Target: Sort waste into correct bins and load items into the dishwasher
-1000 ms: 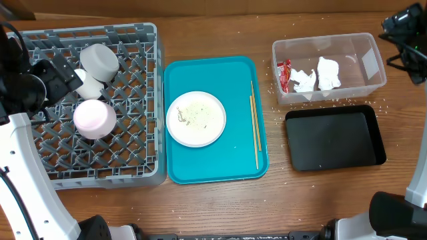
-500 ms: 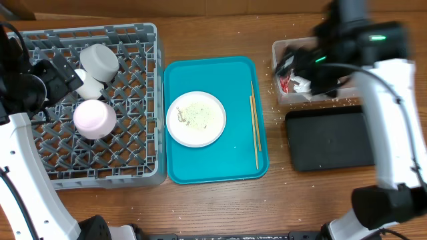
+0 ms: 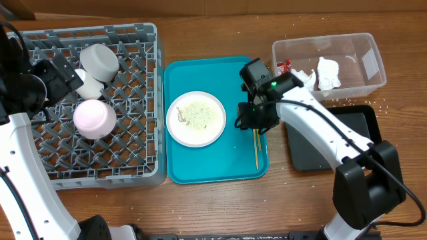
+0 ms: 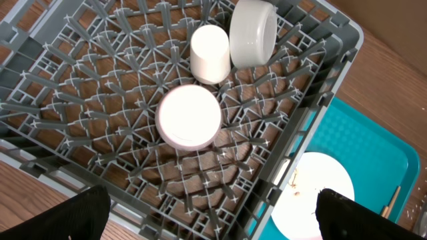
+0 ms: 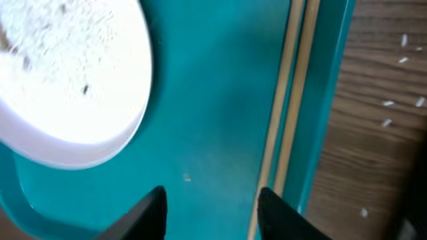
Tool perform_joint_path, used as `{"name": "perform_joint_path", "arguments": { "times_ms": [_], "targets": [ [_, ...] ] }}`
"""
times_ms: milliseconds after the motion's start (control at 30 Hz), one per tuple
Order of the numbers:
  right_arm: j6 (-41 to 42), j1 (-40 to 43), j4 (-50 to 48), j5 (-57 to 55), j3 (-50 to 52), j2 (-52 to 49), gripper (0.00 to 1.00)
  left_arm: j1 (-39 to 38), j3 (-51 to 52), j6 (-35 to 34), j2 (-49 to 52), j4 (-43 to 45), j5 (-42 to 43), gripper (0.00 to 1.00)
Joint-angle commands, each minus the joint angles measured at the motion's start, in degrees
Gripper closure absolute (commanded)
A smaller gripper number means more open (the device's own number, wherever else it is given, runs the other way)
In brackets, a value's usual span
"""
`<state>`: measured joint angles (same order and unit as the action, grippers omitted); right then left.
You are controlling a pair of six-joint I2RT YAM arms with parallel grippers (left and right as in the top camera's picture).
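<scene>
1. the right gripper (image 5: 210, 213) hangs low over the teal serving tray (image 3: 200, 170). its fingers are spread apart and hold nothing.
2. the chopsticks (image 5: 290, 87) lie side by side along the tray's right edge, just inside the rim. the gripper's right fingertip is just beside them.
3. the plate (image 3: 196, 119) sits left of centre on the teal tray, with pale food grains (image 3: 195, 113) across it. it is near the right gripper but apart from it.
4. the left gripper (image 4: 210, 220) hovers over the dish rack (image 3: 133, 40), fingers wide apart and empty.
5. in the rack, the bowl (image 4: 189, 117) rests upside down. the two cups (image 4: 210, 53) are beyond it, touching each other, one tipped on its side.
6. the clear tub (image 3: 363, 47) holds crumpled napkins (image 3: 327, 72). the red-and-white wrapper (image 3: 285, 67) is at its left end.
7. the black tray (image 3: 365, 120) lies just beside the tub, partly under the right arm. loose grains (image 3: 347, 101) dot the wood between them.
</scene>
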<state>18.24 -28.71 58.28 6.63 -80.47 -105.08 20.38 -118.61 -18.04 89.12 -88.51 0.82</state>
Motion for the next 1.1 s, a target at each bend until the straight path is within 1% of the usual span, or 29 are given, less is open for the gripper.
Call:
{"name": "perform_joint_path", "arguments": {
  "times_ms": [0, 133, 300, 467, 800, 967, 1067],
  "targets": [
    [2.86, -0.46, -4.66, -1.77, 4.50, 0.22, 0.55, 0.22, 0.11, 0.02, 0.07, 0.04, 0.09, 0.00],
    [4.57, -0.48, -7.78, -3.61, 7.26, -1.22, 0.55, 0.22, 0.11, 0.00, 0.07, 0.04, 0.09, 0.00],
    [4.50, -0.48, -9.51, -3.96, 7.74, -2.93, 0.51, 0.22, 0.11, 0.02, 0.07, 0.04, 0.09, 0.00],
    [4.46, -0.48, -9.57, -6.62, 7.74, -5.35, 0.51, 0.22, 0.11, 0.02, 0.07, 0.04, 0.09, 0.00],
    [4.52, -0.59, -9.75, -6.51, 7.74, -7.15, 0.53, 0.22, 0.11, 0.02, 0.07, 0.04, 0.09, 0.00],
    [5.77, -0.59, -9.07, -6.60, 7.34, -7.13, 0.56, 0.22, 0.11, 0.02, 0.07, 0.04, 0.09, 0.00],
    [7.76, -0.48, -6.97, -6.56, 4.98, -7.13, 0.62, 0.22, 0.11, 0.02, 0.07, 0.04, 0.09, 0.00]
  ]
}}
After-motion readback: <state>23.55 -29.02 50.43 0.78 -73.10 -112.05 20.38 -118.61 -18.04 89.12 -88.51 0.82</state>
